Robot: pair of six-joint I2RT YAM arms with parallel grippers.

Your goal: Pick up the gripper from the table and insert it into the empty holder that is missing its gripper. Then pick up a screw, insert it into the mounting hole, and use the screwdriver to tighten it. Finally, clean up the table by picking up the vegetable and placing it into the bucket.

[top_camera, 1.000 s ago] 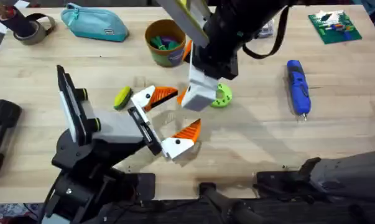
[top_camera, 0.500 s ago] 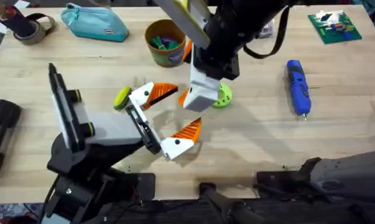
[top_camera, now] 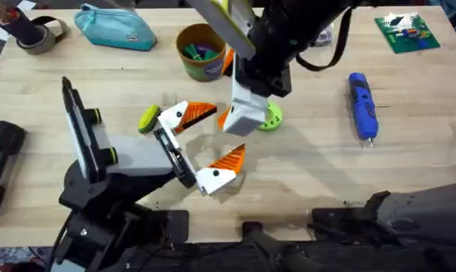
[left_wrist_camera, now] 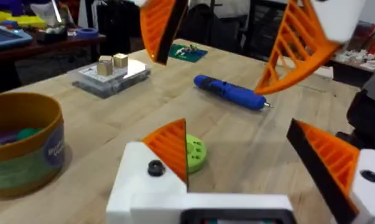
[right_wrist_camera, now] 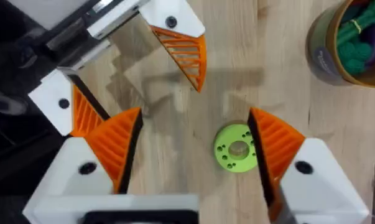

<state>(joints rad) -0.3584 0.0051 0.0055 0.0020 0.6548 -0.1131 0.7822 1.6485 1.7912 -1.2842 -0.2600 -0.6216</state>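
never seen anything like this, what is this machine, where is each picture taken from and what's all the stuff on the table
These are two robot arms at a wooden table. One picture looks down from above; the other two come from small cameras on each arm's wrist.

Each arm ends in a gripper with two white fingers with orange ribbed pads. The left gripper and the right gripper are both open and hold nothing.

On the table lie a blue screwdriver, a lime-green ring between the right gripper's fingers, a small yellow-and-green vegetable beside the left gripper, a tan bucket holding some colourful things, a teal pouch and a roll of tape.
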